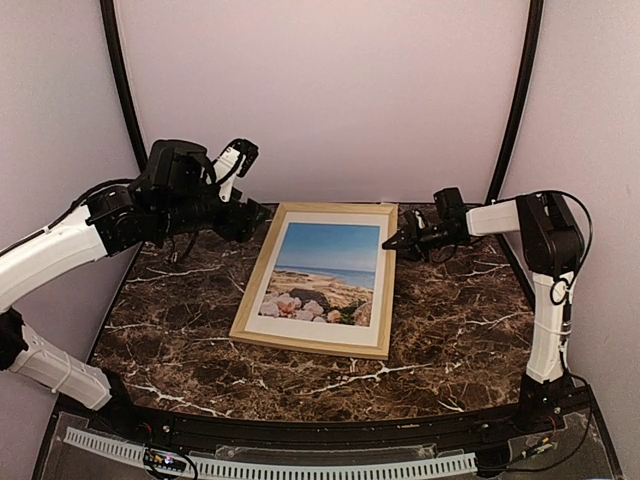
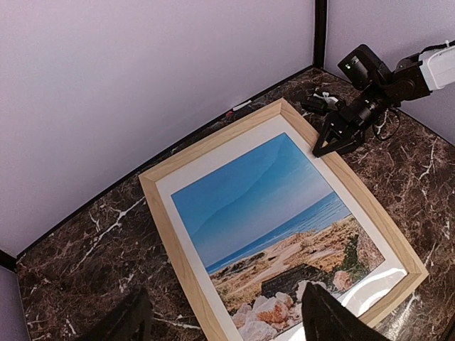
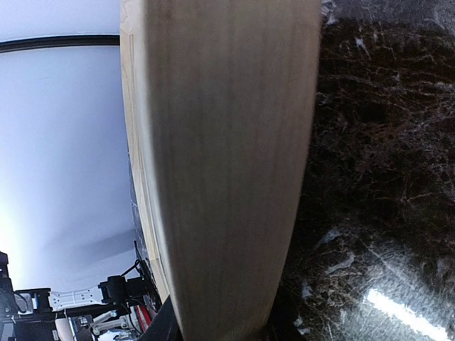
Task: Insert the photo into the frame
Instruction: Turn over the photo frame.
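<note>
The light wooden frame (image 1: 310,346) is in the middle of the dark marble table, its far side held up by my right gripper. The beach photo (image 1: 325,270) shows inside it, bordered by a white mat. My left gripper (image 1: 250,218) hangs open above the table at the frame's far left corner; in its wrist view the dark fingers (image 2: 320,316) stand wide apart over the photo (image 2: 263,206) and the frame (image 2: 163,234). My right gripper (image 1: 390,243) is at the frame's right rail near the far corner. That rail (image 3: 220,177) fills the right wrist view, and the right gripper (image 3: 224,330) is closed across it.
The marble table (image 1: 450,330) extends on both sides of the frame. Pale walls enclose the back and sides, with black poles (image 1: 520,90) at the corners. A perforated white strip (image 1: 300,465) runs along the near edge between the arm bases.
</note>
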`<control>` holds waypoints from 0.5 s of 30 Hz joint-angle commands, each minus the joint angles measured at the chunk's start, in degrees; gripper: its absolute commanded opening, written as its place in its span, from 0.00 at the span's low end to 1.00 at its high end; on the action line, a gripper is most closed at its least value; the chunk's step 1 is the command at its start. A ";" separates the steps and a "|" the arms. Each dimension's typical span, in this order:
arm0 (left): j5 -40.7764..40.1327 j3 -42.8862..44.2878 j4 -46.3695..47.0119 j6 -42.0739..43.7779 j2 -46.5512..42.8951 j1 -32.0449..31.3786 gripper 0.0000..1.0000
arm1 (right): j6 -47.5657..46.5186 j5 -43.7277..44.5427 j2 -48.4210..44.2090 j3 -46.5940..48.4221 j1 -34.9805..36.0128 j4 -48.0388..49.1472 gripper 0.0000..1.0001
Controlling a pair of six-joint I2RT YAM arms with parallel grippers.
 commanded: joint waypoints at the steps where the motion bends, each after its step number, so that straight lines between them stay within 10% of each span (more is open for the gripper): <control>1: 1.72 -1.71 2.55 -1.81 -0.20 0.25 0.76 | 0.93 -6.16 0.73 2.30 -1.26 13.91 0.00; 15: 1.27 -4.24 3.53 -1.80 1.09 0.25 0.77 | 3.32 -7.63 7.17 3.49 -3.35 15.69 0.15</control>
